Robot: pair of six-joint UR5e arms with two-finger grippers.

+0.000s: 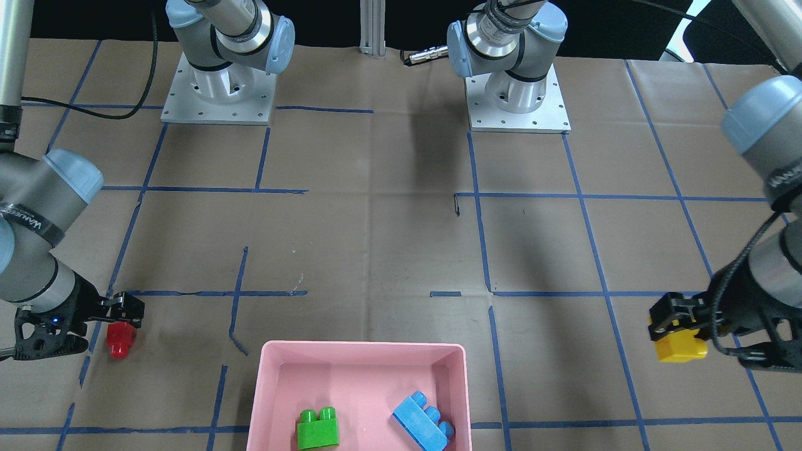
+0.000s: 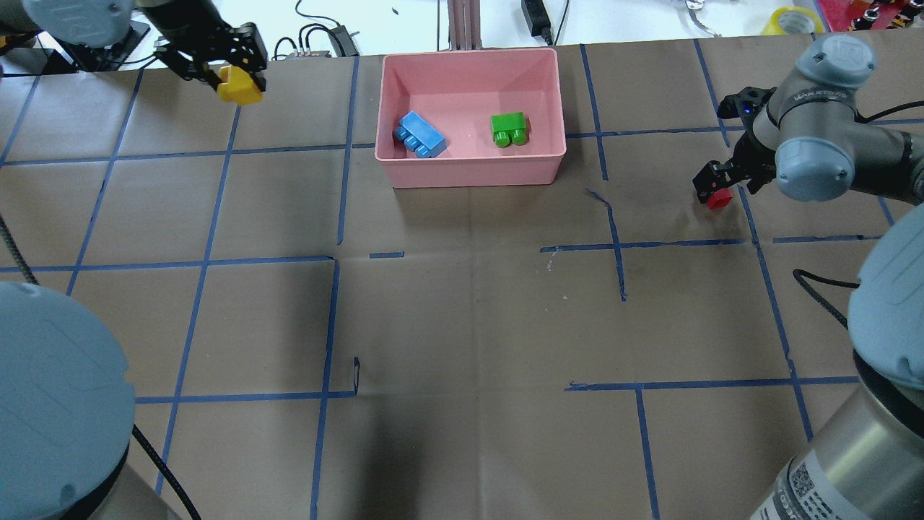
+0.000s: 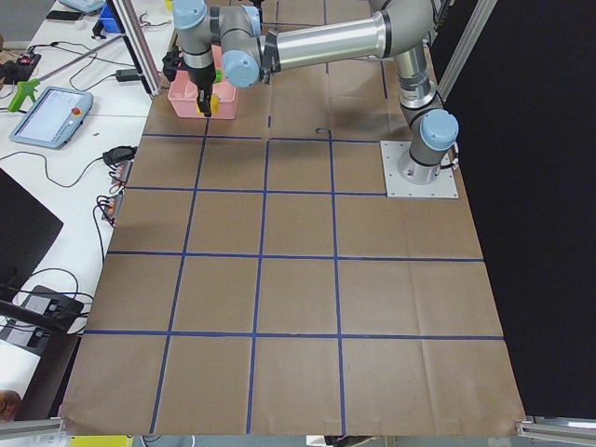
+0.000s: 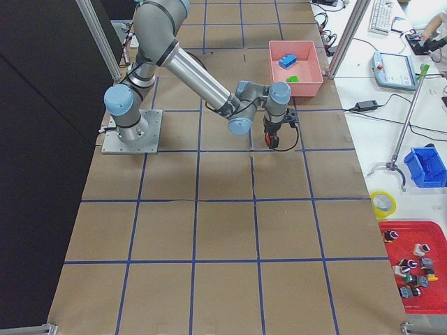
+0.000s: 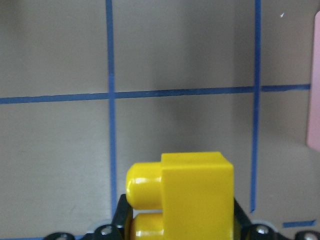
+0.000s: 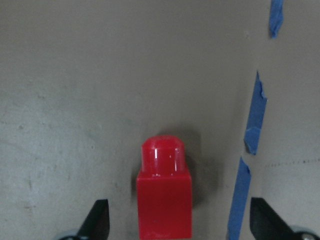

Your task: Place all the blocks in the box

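Observation:
The pink box (image 2: 469, 172) stands at the table's far middle and holds the blue block (image 2: 421, 135) and the green block (image 2: 509, 129). My left gripper (image 2: 234, 72) is shut on the yellow block (image 2: 240, 87) and holds it above the paper, left of the box; the block shows at the bottom middle of the left wrist view (image 5: 195, 192). The red block (image 2: 719, 198) lies on the paper to the right of the box. My right gripper (image 2: 711, 184) hangs open over it. In the right wrist view its fingers (image 6: 98, 221) stand apart on either side of the red block (image 6: 165, 200) without touching it.
Brown paper with blue tape lines (image 2: 617, 238) covers the table. Both arm bases (image 1: 216, 88) are bolted at the robot's edge. Cables and a tape roll (image 2: 790, 18) lie beyond the far edge. The box's front rim (image 1: 363, 346) faces the robot.

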